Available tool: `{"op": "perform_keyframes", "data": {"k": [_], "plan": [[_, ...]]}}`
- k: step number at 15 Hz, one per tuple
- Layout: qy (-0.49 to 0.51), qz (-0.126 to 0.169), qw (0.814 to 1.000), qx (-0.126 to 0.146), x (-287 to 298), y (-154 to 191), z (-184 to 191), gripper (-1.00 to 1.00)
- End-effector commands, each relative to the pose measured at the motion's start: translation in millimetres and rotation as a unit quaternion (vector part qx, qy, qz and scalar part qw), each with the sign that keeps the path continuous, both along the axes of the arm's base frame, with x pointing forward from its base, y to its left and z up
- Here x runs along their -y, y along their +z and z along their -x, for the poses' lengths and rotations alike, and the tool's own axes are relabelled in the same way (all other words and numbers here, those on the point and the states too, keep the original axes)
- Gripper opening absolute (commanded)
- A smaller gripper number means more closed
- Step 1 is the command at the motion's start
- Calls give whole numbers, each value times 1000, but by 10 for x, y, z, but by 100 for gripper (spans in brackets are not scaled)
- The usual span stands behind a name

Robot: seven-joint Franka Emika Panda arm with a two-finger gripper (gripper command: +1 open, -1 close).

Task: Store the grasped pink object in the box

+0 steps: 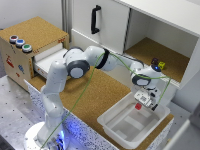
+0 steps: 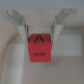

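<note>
The pink object (image 2: pixel 40 48), a small pinkish-red block, is held between my gripper's fingers (image 2: pixel 23 33) in the wrist view. In the exterior view my gripper (image 1: pixel 139 105) hangs over the far corner of the box (image 1: pixel 114 125), a shallow white translucent tub, with the pink object (image 1: pixel 138 106) at its tips, just above the rim. The box interior fills the blurred pale background of the wrist view.
A cork-topped wooden box with coloured buttons (image 1: pixel 20 42) and an open drawer stands at the exterior view's left. A white cabinet (image 1: pixel 112 22) stands behind, its open shelf holding small dark and yellow objects (image 1: pixel 158 64). The tub rests on a cork board (image 1: pixel 100 95).
</note>
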State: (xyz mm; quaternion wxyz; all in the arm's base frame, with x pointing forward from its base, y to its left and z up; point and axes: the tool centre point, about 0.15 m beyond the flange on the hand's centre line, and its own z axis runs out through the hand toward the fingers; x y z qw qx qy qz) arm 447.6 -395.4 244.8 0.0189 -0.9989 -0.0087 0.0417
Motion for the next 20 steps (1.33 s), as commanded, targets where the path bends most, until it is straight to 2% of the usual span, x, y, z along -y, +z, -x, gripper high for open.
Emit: {"op": "perform_keyframes", "data": {"k": [1, 6, 11, 12, 20], "plan": [[-15, 58, 998, 8, -50, 182, -21, 100], [-11, 43, 998, 50, -256, 933, -161, 100], [-7, 17, 994, 109, -566, 1756, -526, 100], [-9, 14, 993, 116, -604, 1833, -570, 100], [-9, 14, 993, 116, -604, 1833, -570, 100]]}}
